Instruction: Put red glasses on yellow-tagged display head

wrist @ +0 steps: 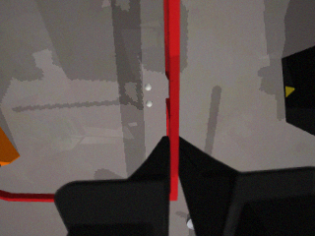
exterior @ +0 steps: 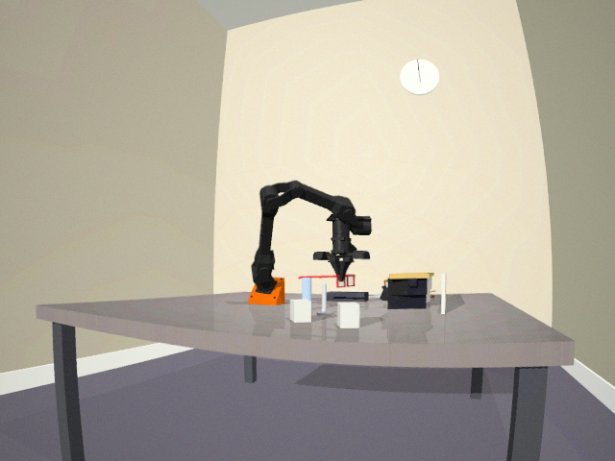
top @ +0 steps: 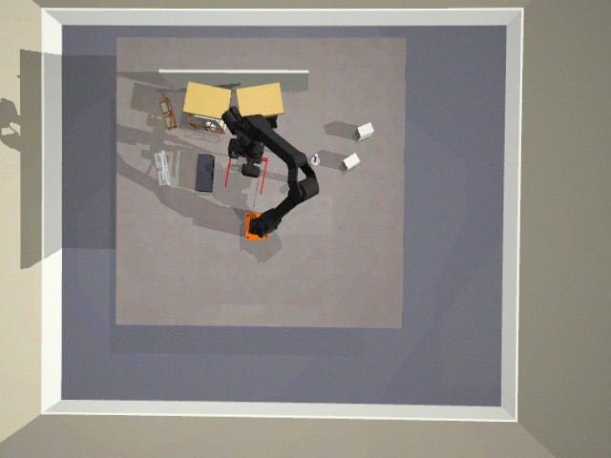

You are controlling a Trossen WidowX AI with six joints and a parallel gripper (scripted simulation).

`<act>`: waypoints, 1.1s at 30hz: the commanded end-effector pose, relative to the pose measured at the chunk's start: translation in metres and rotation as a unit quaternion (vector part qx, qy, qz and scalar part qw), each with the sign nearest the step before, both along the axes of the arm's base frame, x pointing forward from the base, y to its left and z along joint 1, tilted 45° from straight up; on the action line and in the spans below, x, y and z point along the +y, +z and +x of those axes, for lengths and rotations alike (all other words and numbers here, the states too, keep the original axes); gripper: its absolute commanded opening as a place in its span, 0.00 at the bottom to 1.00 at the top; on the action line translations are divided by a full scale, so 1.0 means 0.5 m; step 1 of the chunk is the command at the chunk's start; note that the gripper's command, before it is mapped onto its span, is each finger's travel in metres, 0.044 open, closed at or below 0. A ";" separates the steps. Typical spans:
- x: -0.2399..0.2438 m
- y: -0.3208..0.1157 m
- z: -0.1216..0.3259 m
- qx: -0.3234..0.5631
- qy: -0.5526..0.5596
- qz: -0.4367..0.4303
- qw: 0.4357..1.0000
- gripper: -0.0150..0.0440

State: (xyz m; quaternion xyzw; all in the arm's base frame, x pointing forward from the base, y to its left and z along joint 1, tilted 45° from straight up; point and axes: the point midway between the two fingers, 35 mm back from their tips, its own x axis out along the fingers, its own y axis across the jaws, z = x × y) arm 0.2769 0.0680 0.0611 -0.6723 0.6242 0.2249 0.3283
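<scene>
Top looks straight down from high; exterior faces the table side-on, farther than wrist's close downward view; all share the red glasses (top: pixel 263 175) (exterior: pixel 317 276) (wrist: pixel 174 98).

My grey-brown table (top: pixel 296 296) (exterior: pixel 307 347) carries two white blocks (top: pixel 350 161) (exterior: pixel 348 315) near each other. A dark case (top: pixel 204 172) (exterior: pixel 347 296) lies flat between my orange base (top: pixel 250 237) (exterior: pixel 279 292) and the clear glasses (top: pixel 162 168), though nearer those glasses.
</scene>
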 end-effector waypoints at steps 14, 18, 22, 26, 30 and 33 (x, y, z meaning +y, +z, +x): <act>0.066 0.042 -0.019 0.054 0.080 -0.026 0.995 0.25; 0.082 0.035 -0.029 0.105 0.152 -0.052 0.981 0.25; 0.097 0.027 -0.038 0.156 0.221 -0.080 0.959 0.25; 0.112 0.020 -0.048 0.206 0.287 -0.109 0.929 0.25; 0.127 0.013 -0.059 0.254 0.349 -0.139 0.891 0.25; 0.138 0.008 -0.067 0.290 0.392 -0.163 0.858 0.25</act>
